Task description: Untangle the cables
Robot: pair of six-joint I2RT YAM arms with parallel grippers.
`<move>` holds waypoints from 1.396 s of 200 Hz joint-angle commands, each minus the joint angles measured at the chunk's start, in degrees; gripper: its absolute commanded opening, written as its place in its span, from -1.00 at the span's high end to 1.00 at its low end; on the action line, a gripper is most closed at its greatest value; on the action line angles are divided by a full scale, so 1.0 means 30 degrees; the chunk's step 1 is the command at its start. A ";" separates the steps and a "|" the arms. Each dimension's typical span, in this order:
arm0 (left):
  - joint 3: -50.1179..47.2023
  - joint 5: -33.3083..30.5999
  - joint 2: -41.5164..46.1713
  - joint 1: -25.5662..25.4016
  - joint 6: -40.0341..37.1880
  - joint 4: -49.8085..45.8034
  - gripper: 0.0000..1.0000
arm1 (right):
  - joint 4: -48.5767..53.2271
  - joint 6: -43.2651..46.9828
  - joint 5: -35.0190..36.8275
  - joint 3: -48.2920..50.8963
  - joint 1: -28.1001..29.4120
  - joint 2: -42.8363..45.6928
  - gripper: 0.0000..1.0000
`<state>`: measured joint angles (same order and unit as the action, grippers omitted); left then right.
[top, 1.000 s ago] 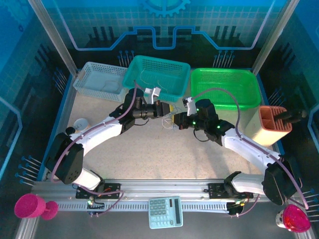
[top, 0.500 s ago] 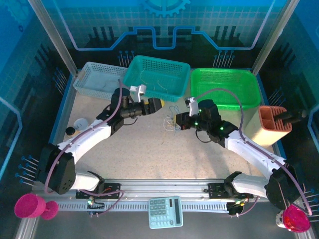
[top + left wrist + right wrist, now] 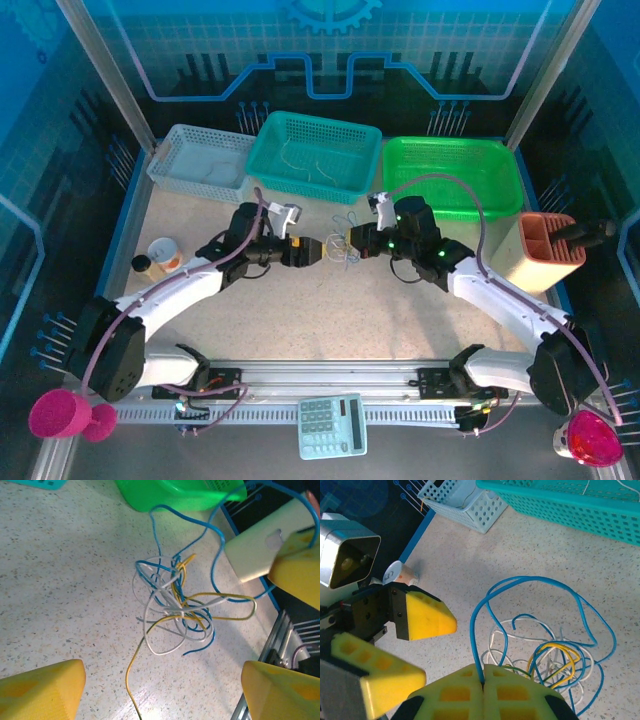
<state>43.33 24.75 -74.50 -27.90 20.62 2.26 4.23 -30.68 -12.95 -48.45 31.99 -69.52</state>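
The cables (image 3: 343,247) are a loose tangle of thin blue, yellow and white strands on the speckled table between the two grippers. In the left wrist view the tangle (image 3: 175,607) lies just ahead of my left gripper (image 3: 162,695), whose yellow fingers (image 3: 42,687) stand wide open with only a yellow strand's tail between them. My right gripper (image 3: 483,672) is shut on a blue strand that loops up out of the tangle (image 3: 545,655). From above, the left gripper (image 3: 318,250) faces the right gripper (image 3: 350,241) across the tangle.
A teal basket (image 3: 318,155) with a few thin wires, a green basket (image 3: 455,175) and a pale blue basket (image 3: 205,160) line the back. An orange holder (image 3: 548,250) stands at the right, a small cup (image 3: 163,250) at the left, a calculator (image 3: 333,438) on the front rail.
My left gripper opened, swung back from near the teal basket and came down level with the tangle, pointing at it. The right gripper stayed shut on the blue strand, shifting slightly.
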 commanded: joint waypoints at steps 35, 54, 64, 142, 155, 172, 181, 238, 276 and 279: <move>0.1309 -0.1062 -0.1323 -0.1093 -0.1489 0.0122 -0.64 | -0.0509 -0.0519 -0.0682 -0.1070 0.0290 -0.0207 1.00; 0.1660 -0.1015 -0.1961 -0.1415 -0.1425 0.0588 -0.64 | -0.0476 -0.0555 -0.0678 -0.1136 0.0439 -0.0220 1.00; 0.1843 -0.0985 -0.2350 -0.1586 -0.1429 0.0774 -0.64 | -0.0515 -0.0585 -0.0692 -0.1165 0.0522 -0.0262 1.00; 0.1561 -0.2265 -0.3797 -0.2141 -0.0408 0.3007 0.64 | -0.0605 -0.0702 -0.0836 -0.1454 0.0881 -0.0354 1.00; 0.1322 -0.2457 -0.3885 -0.2148 -0.0258 0.3182 0.99 | -0.0420 -0.0572 -0.0706 -0.1617 0.0844 -0.0241 1.00; 0.1034 -0.2637 -0.3968 -0.2133 -0.0028 0.3287 1.00 | -0.0152 -0.0468 -0.0673 -0.1958 0.0695 -0.0077 1.00; 0.0837 -0.2682 -0.4039 -0.2104 0.0171 0.3380 1.00 | -0.0041 -0.0425 -0.0679 -0.2146 0.0597 0.0053 1.00; -0.0134 -0.3653 -0.4774 -0.2096 0.1327 0.3011 1.00 | 0.0024 -0.1347 -0.2602 -0.3609 -0.1096 0.1090 1.00; -0.0440 -0.3852 -0.5154 -0.2118 0.1563 0.2873 1.00 | -0.1150 -0.2673 -0.3971 -0.3673 -0.1985 0.1608 1.00; -0.0451 -0.3834 -0.5147 -0.2099 0.1563 0.2878 1.00 | -0.1191 -0.2714 -0.4014 -0.3677 -0.2012 0.1624 1.00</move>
<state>42.94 14.35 -89.21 -33.98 24.12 11.00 3.55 -35.77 -20.82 -58.04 27.16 -66.04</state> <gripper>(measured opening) 0.052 0.063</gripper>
